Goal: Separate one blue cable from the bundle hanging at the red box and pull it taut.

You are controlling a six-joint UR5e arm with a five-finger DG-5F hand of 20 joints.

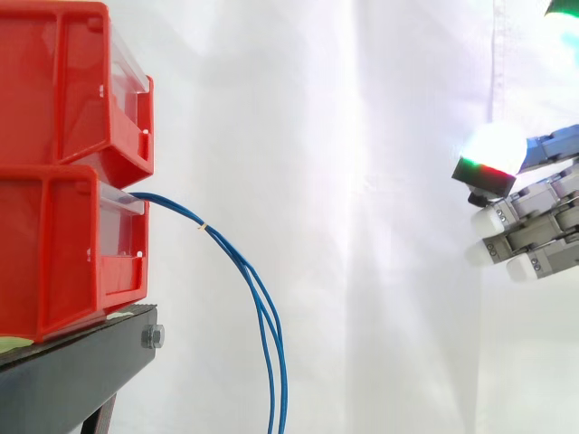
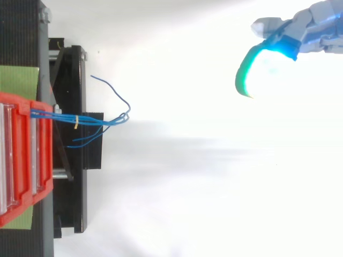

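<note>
Bins number two, both red, stacked: the upper bin (image 1: 63,81) rests on the lower bin (image 1: 54,253), which sits on one black stand (image 1: 72,371). Blue cables (image 1: 258,289) leave the front of the lower bin as one bundle bound by a single yellow tie (image 2: 76,122). From the side, two strands hang down in a long arc. From above, several loose ends splay past the tie, too tangled to count surely. One hand (image 1: 534,226) hangs well apart to the right of the cables, about level with the lower bin. Its fingers (image 1: 493,149) are stretched out and relaxed toward the bins, holding nothing.
</note>
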